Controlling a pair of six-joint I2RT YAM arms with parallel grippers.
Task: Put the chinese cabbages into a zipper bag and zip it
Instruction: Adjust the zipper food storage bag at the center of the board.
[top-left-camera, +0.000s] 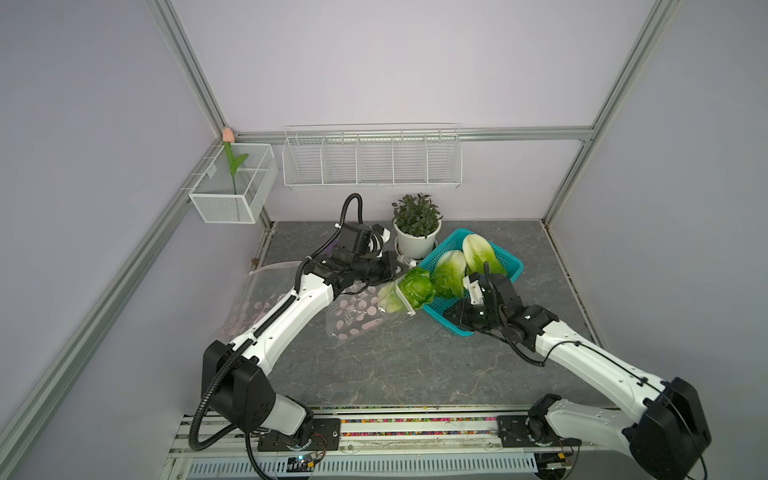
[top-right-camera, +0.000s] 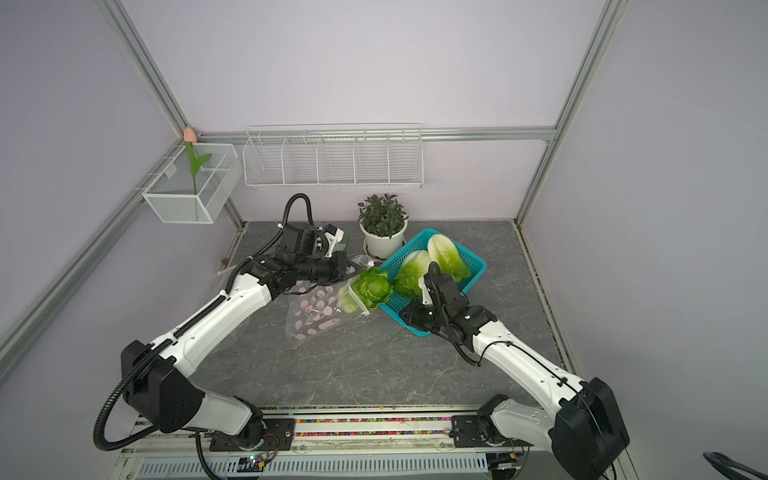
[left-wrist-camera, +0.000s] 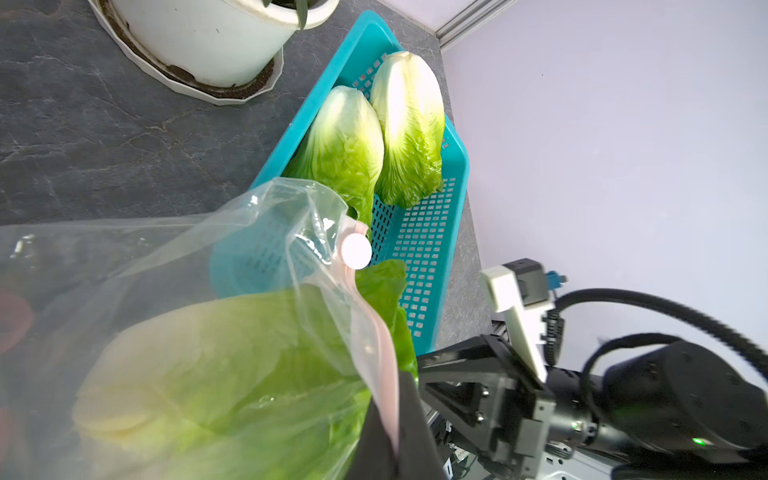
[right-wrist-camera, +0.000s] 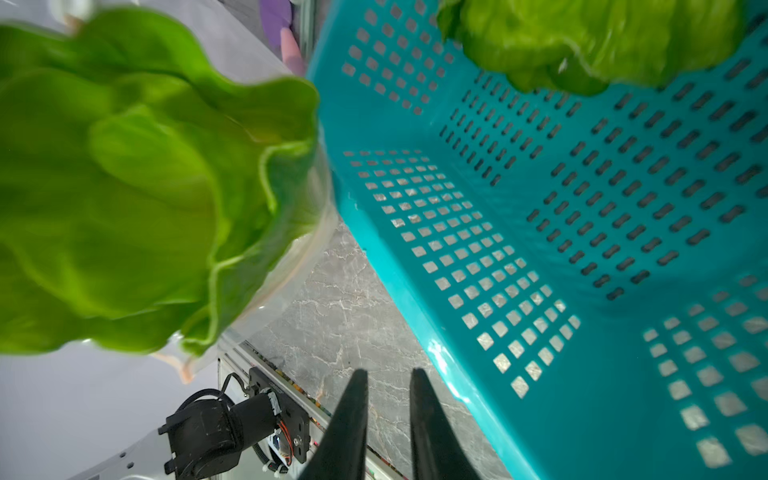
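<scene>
My left gripper (top-left-camera: 400, 271) (top-right-camera: 352, 271) (left-wrist-camera: 392, 419) is shut on the pink zip strip at the mouth of the zipper bag (top-left-camera: 357, 311) (top-right-camera: 311, 316) (left-wrist-camera: 166, 257), a clear bag with pink dots, and holds that mouth up. One chinese cabbage (top-left-camera: 415, 286) (top-right-camera: 374, 289) (left-wrist-camera: 232, 374) (right-wrist-camera: 124, 187) lies base-first in the mouth with its leafy end sticking out. Two more cabbages (top-left-camera: 451, 270) (top-left-camera: 482, 253) (left-wrist-camera: 345, 145) (left-wrist-camera: 409, 124) lie in the teal basket (top-left-camera: 505, 259) (top-right-camera: 473, 266) (right-wrist-camera: 540, 208). Over the basket's near corner, my right gripper (top-left-camera: 448, 311) (top-right-camera: 406, 313) (right-wrist-camera: 388, 374) is narrowly open with nothing between its fingers.
A potted plant (top-left-camera: 417, 224) stands just behind the bag and basket. A second clear dotted bag (top-left-camera: 249, 307) lies under my left arm at the table's left side. A white wire rack (top-left-camera: 372, 158) and a mesh box (top-left-camera: 232, 187) hang on the walls.
</scene>
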